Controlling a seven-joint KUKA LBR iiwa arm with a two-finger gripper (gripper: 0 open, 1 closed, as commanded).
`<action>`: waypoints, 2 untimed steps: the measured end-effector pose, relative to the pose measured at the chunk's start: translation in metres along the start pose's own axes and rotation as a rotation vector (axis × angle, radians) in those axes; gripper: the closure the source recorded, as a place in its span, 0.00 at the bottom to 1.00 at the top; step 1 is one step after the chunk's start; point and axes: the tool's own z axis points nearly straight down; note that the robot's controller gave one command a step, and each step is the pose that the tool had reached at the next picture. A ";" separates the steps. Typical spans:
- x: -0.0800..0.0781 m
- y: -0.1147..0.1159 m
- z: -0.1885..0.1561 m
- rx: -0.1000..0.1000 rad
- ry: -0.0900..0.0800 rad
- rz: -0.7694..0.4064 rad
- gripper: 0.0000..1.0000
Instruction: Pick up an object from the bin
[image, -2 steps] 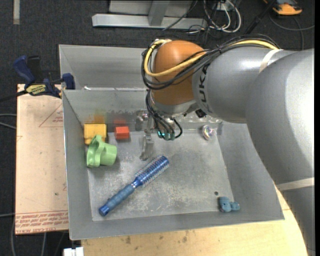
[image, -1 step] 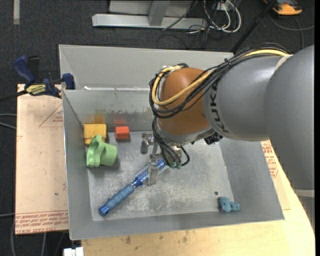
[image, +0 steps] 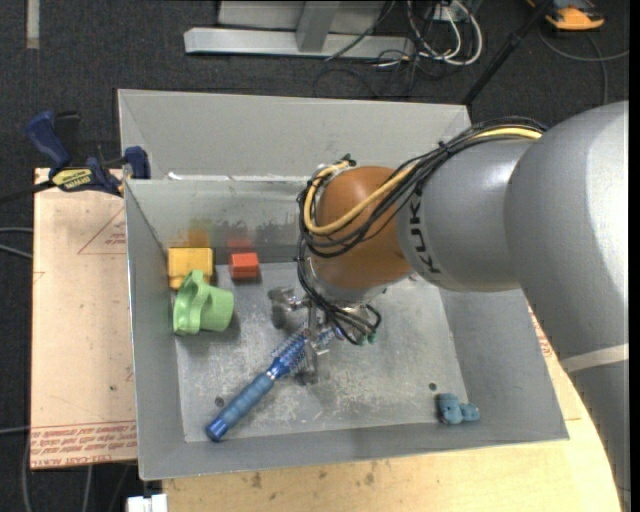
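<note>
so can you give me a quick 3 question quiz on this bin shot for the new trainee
1. Multiple choice: which thing lies nearest the gripper?
A. the red block
B. the long blue tool
C. the yellow block

2. True or false: the green cup lies on the left side of the bin, as the camera sees it.

3. Fill in: the small blue piece lies towards the bin's near ___ corner.

Key: 1 B; 2 true; 3 right
</note>
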 end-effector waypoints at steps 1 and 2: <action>-0.001 0.000 -0.002 0.000 -0.002 0.000 1.00; 0.043 0.021 -0.139 0.002 -0.010 -0.048 1.00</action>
